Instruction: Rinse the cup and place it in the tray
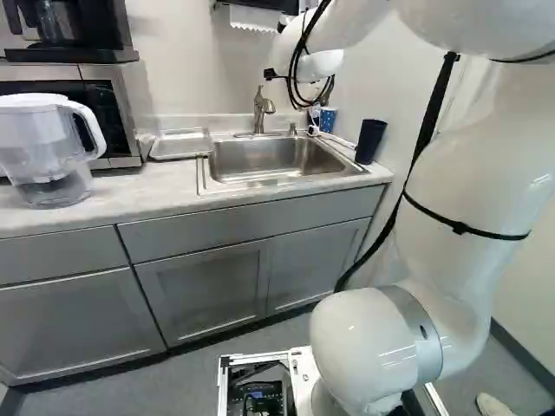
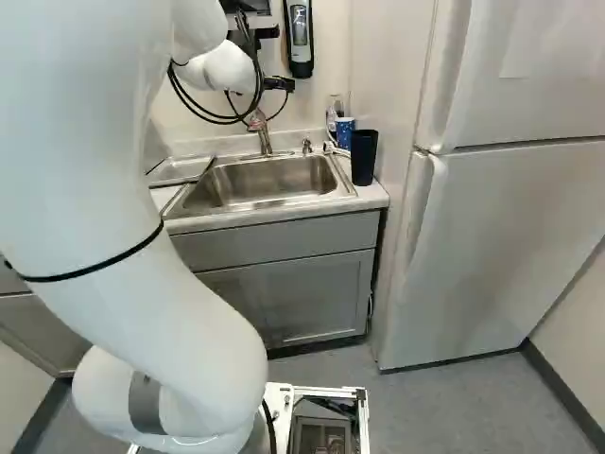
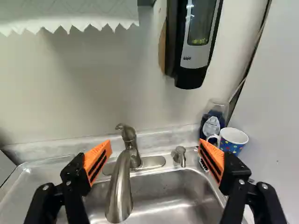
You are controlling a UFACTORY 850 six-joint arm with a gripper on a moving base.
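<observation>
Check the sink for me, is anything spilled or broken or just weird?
Nothing stands out. I see no spill or crack around the sink. The dark cup and spotted mug stand upright, and the tray lies flat. The paper towel's zigzag edge looks like a normal tear.

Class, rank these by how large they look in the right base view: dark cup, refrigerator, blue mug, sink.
1. Refrigerator
2. Sink
3. Dark cup
4. Blue mug, the smallest
</observation>
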